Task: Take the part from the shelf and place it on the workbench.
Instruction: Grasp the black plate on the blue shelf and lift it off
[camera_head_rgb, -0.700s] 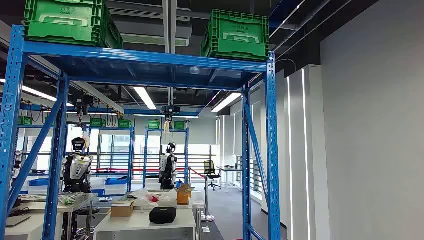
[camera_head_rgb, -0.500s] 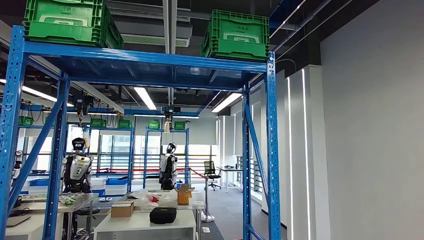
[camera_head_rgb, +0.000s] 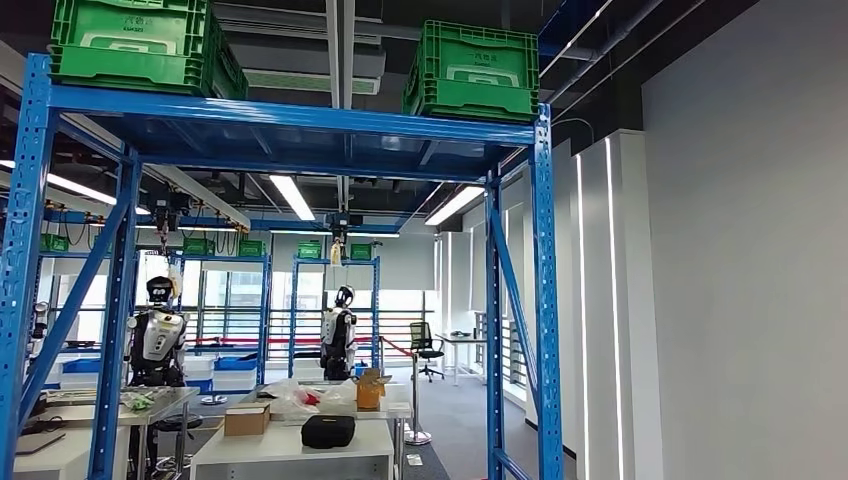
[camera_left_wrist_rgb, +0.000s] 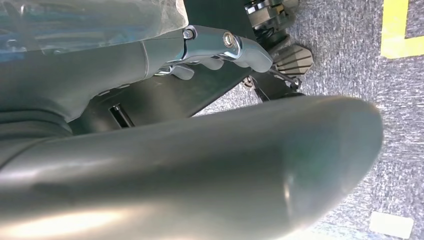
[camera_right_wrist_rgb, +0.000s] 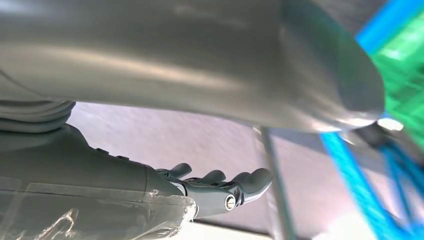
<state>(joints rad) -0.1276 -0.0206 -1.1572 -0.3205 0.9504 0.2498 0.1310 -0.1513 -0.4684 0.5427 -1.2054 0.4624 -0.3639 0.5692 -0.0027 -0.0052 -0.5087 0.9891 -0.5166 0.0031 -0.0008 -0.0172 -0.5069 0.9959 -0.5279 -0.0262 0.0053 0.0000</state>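
Observation:
A tall blue shelf (camera_head_rgb: 300, 120) stands right in front of me in the head view, with two green crates (camera_head_rgb: 140, 45) (camera_head_rgb: 472, 72) on its top level. My left hand (camera_left_wrist_rgb: 220, 47) hangs over grey carpet, fingers stretched out with nothing in them. My right hand (camera_right_wrist_rgb: 220, 187) also has its fingers extended and holds nothing. Beside it run a blurred blue shelf post (camera_right_wrist_rgb: 360, 185) and a green crate (camera_right_wrist_rgb: 405, 75). I cannot tell which object is the part.
Beyond the shelf stand white tables (camera_head_rgb: 290, 452) carrying a cardboard box (camera_head_rgb: 246, 418) and a black bag (camera_head_rgb: 327, 431). Two other robots (camera_head_rgb: 157, 345) (camera_head_rgb: 338, 340) stand farther back among more blue racks. A white wall (camera_head_rgb: 740, 300) runs along the right.
The whole head picture has shifted slightly down and to the right, so the camera has moved a little. Nothing in the scene has moved.

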